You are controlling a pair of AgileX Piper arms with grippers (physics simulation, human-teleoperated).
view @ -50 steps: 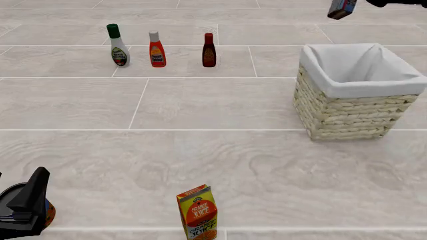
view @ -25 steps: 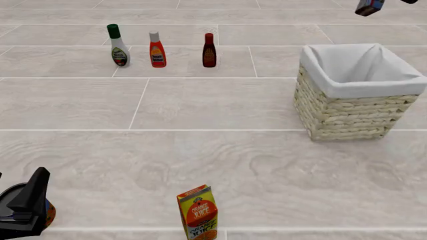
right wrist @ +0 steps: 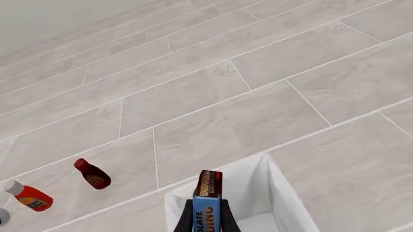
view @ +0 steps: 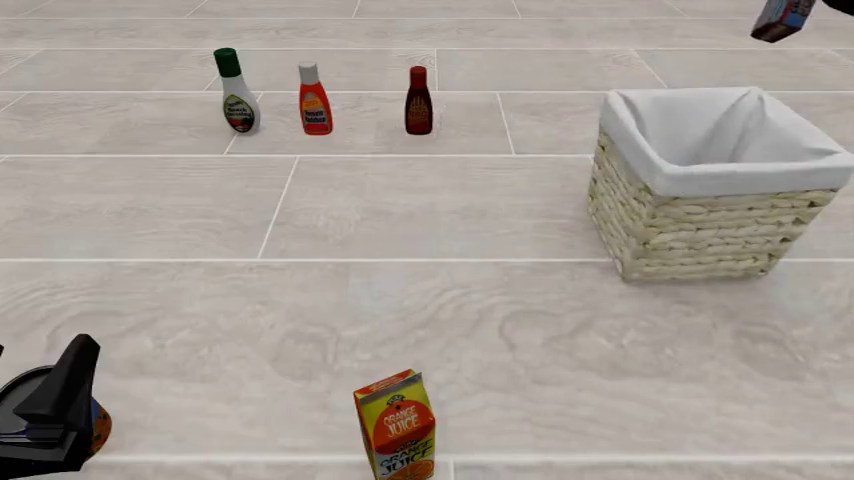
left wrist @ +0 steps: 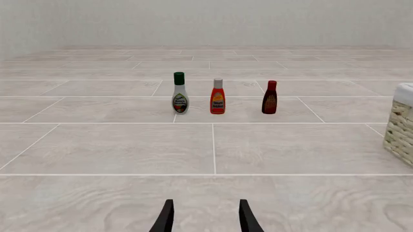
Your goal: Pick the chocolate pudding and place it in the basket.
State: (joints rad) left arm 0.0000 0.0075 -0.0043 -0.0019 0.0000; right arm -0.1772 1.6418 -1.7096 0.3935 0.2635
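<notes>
Left wrist view: the left claw (left wrist: 205,218) shows only as two dark fingertips standing apart with nothing between them, low over the pale tiled table (left wrist: 129,150). Farther off, three bottles stand upright in a row, each apart from the next: a white bottle with a green cap (left wrist: 180,93), an orange-red bottle (left wrist: 217,96) and a dark red bottle (left wrist: 270,97). A corner of the wicker basket (left wrist: 403,126) shows at one edge. This arm looks parked out of the way.

Front view: the basket (view: 694,235), lined with white cloth folded over its rim, sits at the right of the table. The pudding box (view: 782,18) hangs high in the air at the top right corner, tilted, toward the far side of the basket; only a dark tip of the claw holding it is in the picture here. An orange juice carton (view: 396,427) stands upright at the near edge, and the left arm (view: 54,405) rests at the bottom left.

Right wrist view: the right claw (right wrist: 207,221) is clamped on the pudding box (right wrist: 208,198), a finger on each broad side, so the narrow edge faces the camera. The box is small, dark brown at its far end, with a blue face carrying white letters. Below it lies the basket's (right wrist: 284,193) open white lining, which suggests it is being carried over the opening for release.
</notes>
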